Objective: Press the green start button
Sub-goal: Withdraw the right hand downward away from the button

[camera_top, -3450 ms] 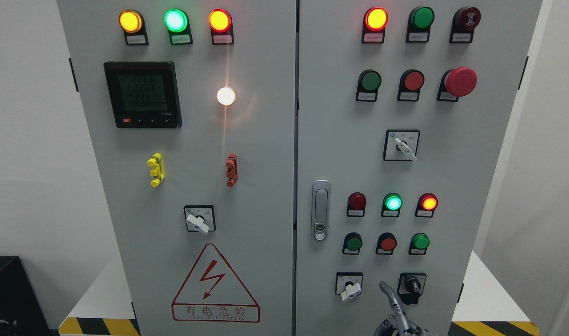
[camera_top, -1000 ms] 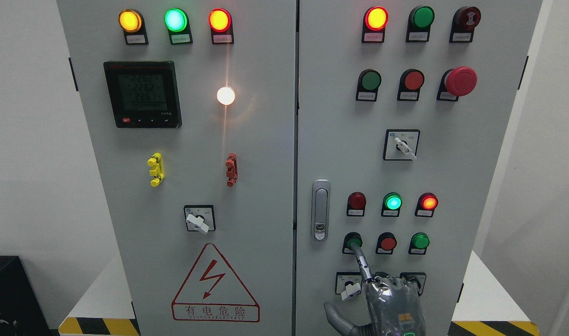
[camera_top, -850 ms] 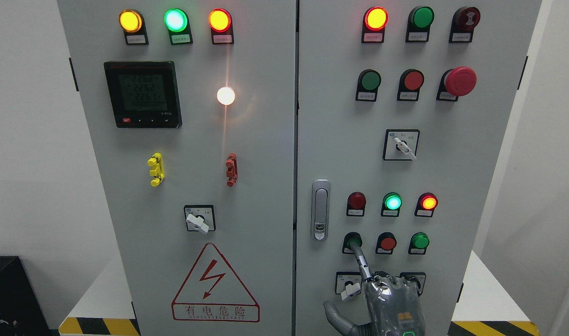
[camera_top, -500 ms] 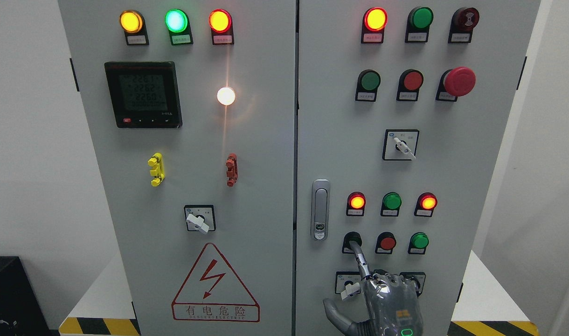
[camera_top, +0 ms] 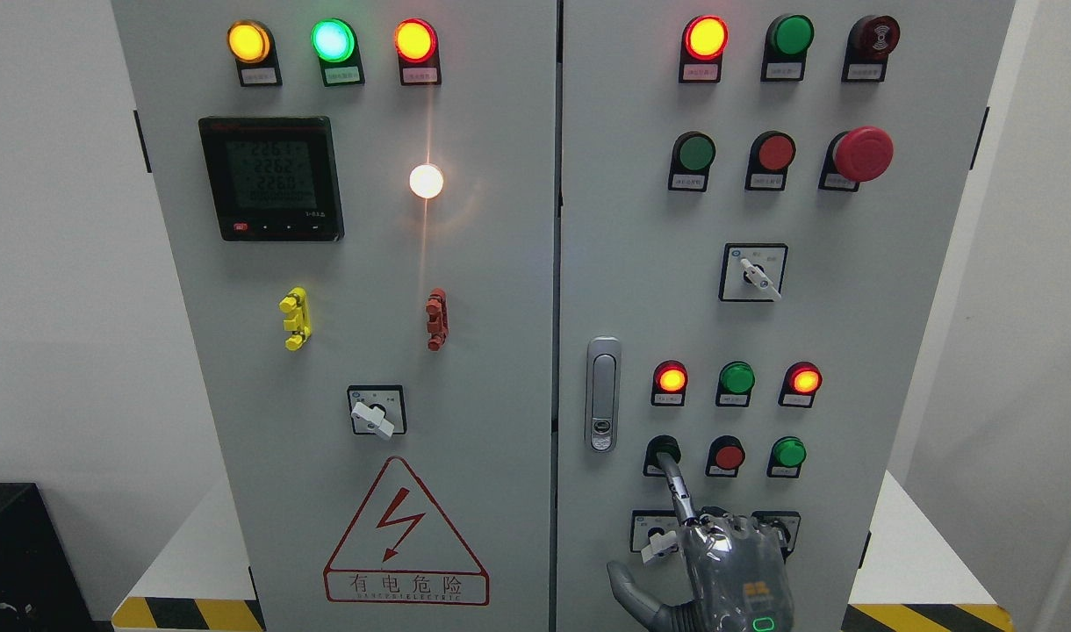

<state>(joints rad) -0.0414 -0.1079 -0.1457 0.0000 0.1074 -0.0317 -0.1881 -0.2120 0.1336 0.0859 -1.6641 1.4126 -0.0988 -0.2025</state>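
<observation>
The right hand (camera_top: 729,562), fist-like with one finger (camera_top: 676,487) out, presses the green button (camera_top: 661,452); only release is left

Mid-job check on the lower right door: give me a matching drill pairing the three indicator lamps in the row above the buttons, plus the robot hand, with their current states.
Things:
1. Left lamp
2. Middle lamp
3. Right lamp
4. Right robot hand

States:
A. Green lens, unlit
B. One finger extended onto the leftmost button of the row below the lamps
C. Lit red-orange, at the row's right end
D. Lit red-orange, nearest the door handle

Pairs: 1-D, 2-A, 3-C, 4-B
</observation>
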